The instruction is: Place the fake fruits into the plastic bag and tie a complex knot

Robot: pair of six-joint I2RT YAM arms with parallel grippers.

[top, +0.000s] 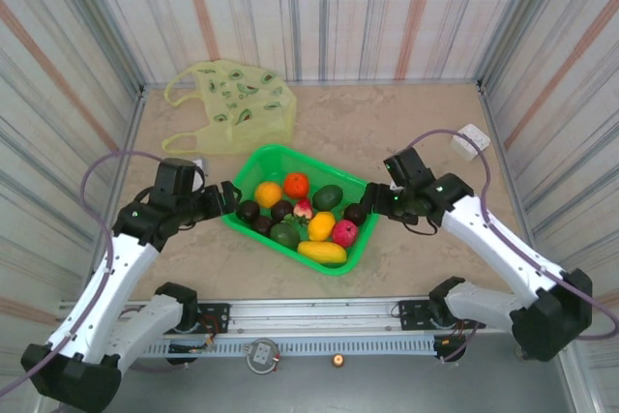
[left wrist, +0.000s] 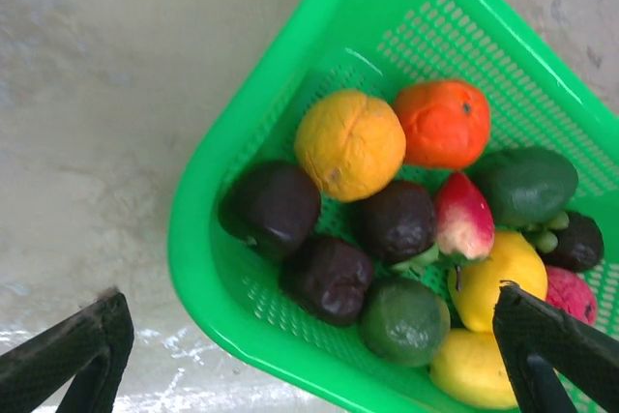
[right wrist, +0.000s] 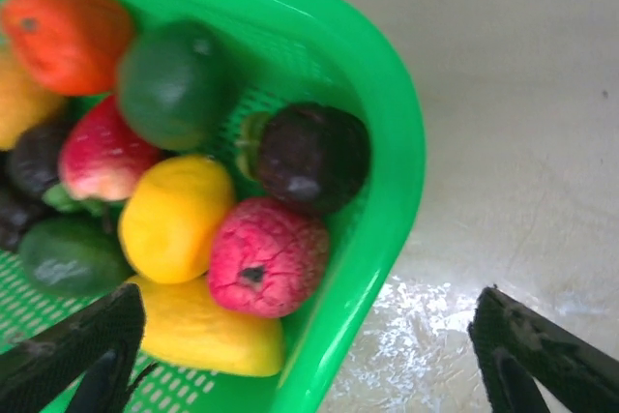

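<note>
The fake fruits lie heaped in a bright green basket at mid-table: an orange one, a yellow-orange one, dark brown ones, a pink one and yellow ones. The plastic bag lies flat and crumpled at the back left, apart from both arms. My left gripper is open, its fingers straddling the basket's left rim. My right gripper is open astride the right rim, one finger over the fruits, the other over the table.
Striped walls close in the table on the left, back and right. A small white box with a cable sits by the right wall. Bare tabletop lies between the basket and the back wall.
</note>
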